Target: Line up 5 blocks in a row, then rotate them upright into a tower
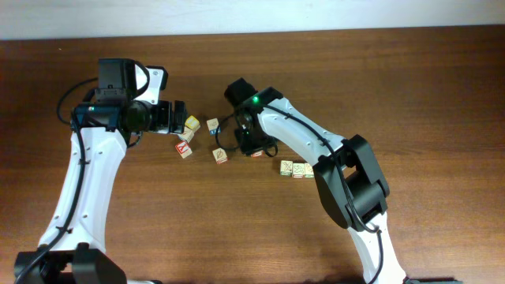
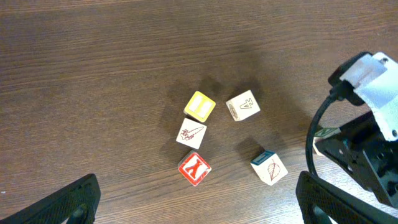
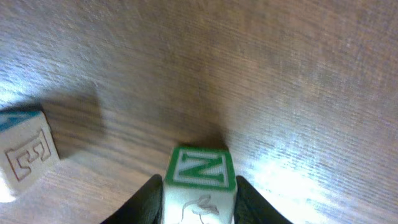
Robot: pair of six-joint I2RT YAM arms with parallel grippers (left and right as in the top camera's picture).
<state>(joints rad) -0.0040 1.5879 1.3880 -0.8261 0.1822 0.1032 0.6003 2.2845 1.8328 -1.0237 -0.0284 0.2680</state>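
In the right wrist view a pale block (image 3: 199,177) with a green N face sits on the table between my right gripper's (image 3: 200,202) fingers, which are closing on it. Overhead, that right gripper (image 1: 254,145) points down mid-table and hides this block. Another pale block with an E (image 3: 25,155) lies to its left. My left gripper (image 2: 199,211) hovers open above a loose group: an A block (image 2: 242,105), a red-sketch block (image 2: 191,132) and a leaf block (image 2: 269,167). Three blocks stand in a row (image 1: 298,169) right of centre.
A yellow-faced cube (image 2: 199,106) and a cube with a bold red Y (image 2: 194,168) lie among the group under the left gripper. The right arm's white link and cable (image 2: 367,118) reach in from the right. The table's far edge (image 1: 252,31) runs along the top.
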